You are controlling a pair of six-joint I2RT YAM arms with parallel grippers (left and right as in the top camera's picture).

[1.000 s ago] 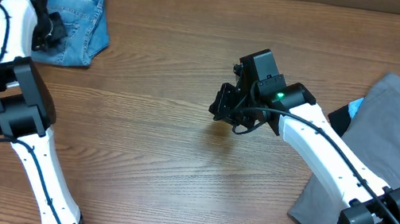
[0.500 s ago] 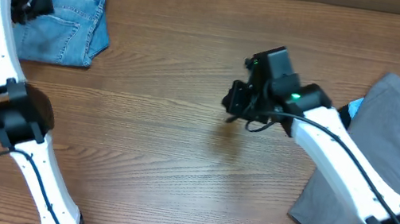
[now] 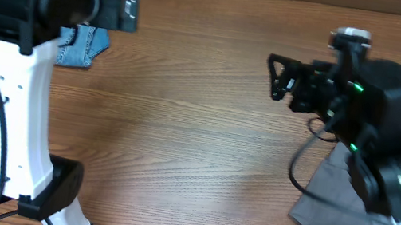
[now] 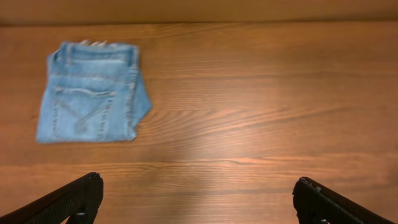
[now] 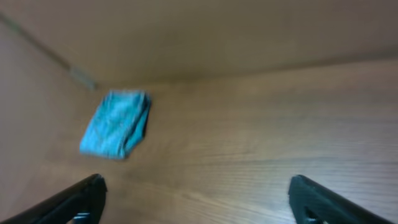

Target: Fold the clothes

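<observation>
The light-blue denim jeans (image 4: 93,93) lie folded into a small rectangle at the table's far left, a stitched back pocket facing up. In the overhead view my raised left arm hides most of the jeans (image 3: 82,44). My left gripper (image 4: 196,190) hangs high above the bare wood to the right of them, open and empty. My right gripper (image 5: 196,186) is also open and empty, raised over the table's middle right (image 3: 274,77). Its blurred view shows the jeans (image 5: 117,123) far off.
Grey trousers (image 3: 325,189) lie spread at the right edge of the table, partly under my right arm. The left arm's white link and base (image 3: 14,140) stand at the near left. Brown wooden tabletop (image 3: 180,141) lies between the arms.
Both grippers have opened from shut. The left arm has lifted off the folded jeans and risen high. The right arm has risen and pulled back to the right.
</observation>
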